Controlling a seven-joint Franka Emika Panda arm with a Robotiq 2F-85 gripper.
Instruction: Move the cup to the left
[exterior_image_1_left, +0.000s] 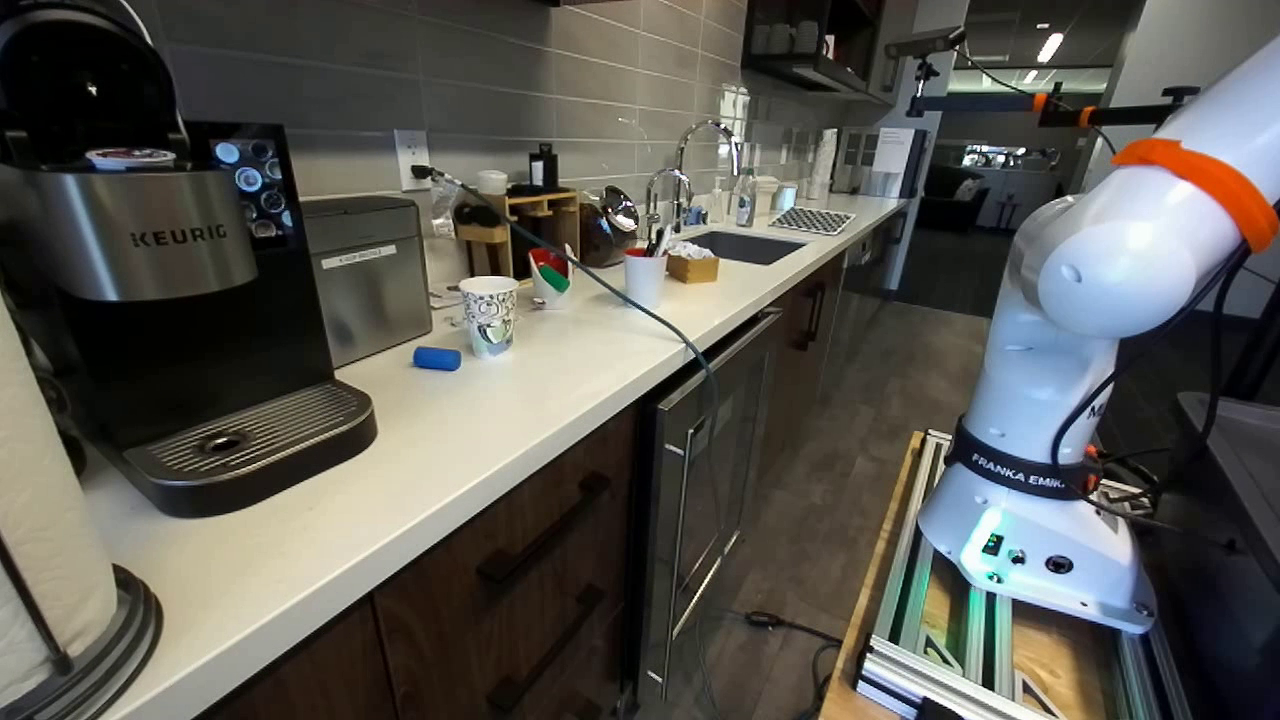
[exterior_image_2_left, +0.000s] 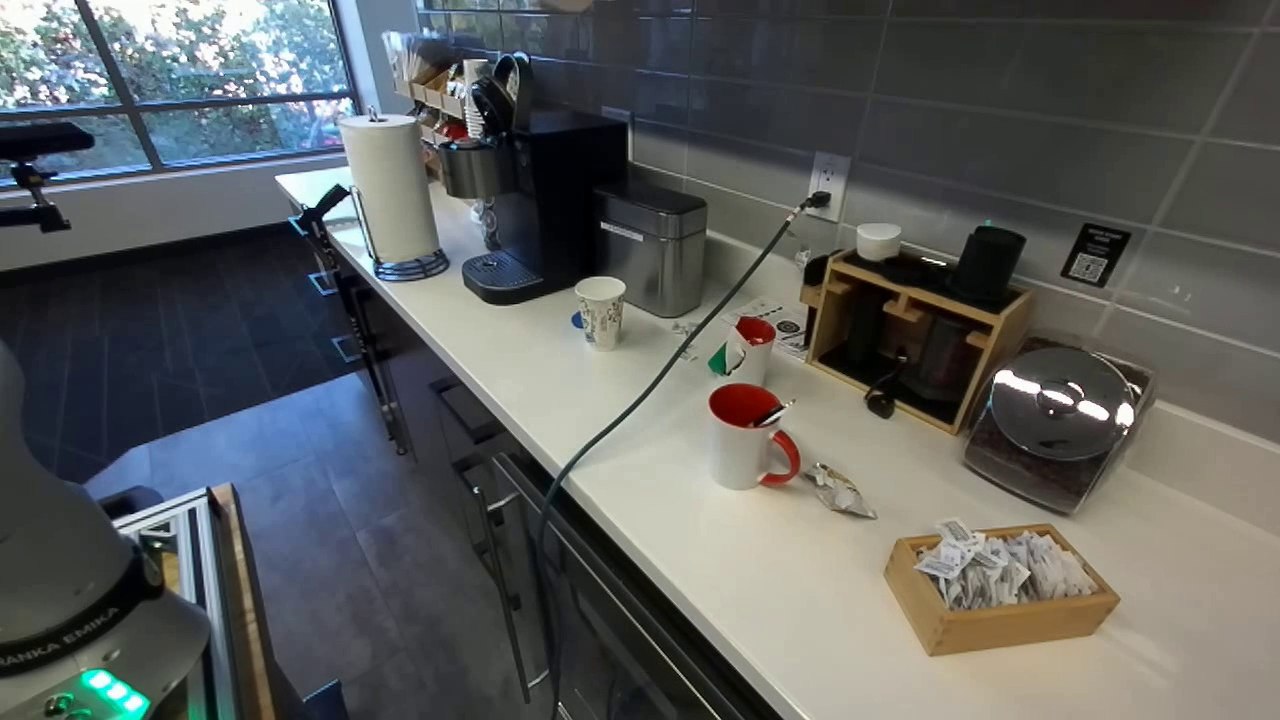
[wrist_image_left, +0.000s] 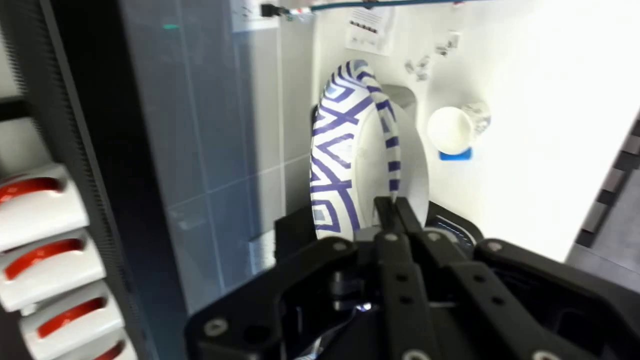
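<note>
The cup (exterior_image_1_left: 490, 318) is a small white paper cup with printed swirls and a bluish mark low on its side. It stands upright on the white counter in both exterior views (exterior_image_2_left: 600, 315). The wrist view shows its open mouth (wrist_image_left: 450, 130) from above, right of the middle. My gripper (wrist_image_left: 393, 202) is shut on the rim of a shallow round dish (wrist_image_left: 335, 150), white with purple lines. The held dish is apart from the cup in that picture, with the cup to its right. The gripper and the dish are out of view in both exterior views.
A blue cylinder (exterior_image_1_left: 437, 358) lies beside the cup. The coffee machine (exterior_image_1_left: 240, 380) and a steel bin (exterior_image_2_left: 650, 250) stand near. A cable (exterior_image_2_left: 650, 385) crosses the counter. Red-and-white mugs (exterior_image_2_left: 740, 440), a wooden rack (exterior_image_2_left: 920, 330) and a packet box (exterior_image_2_left: 1000, 610) stand beyond it.
</note>
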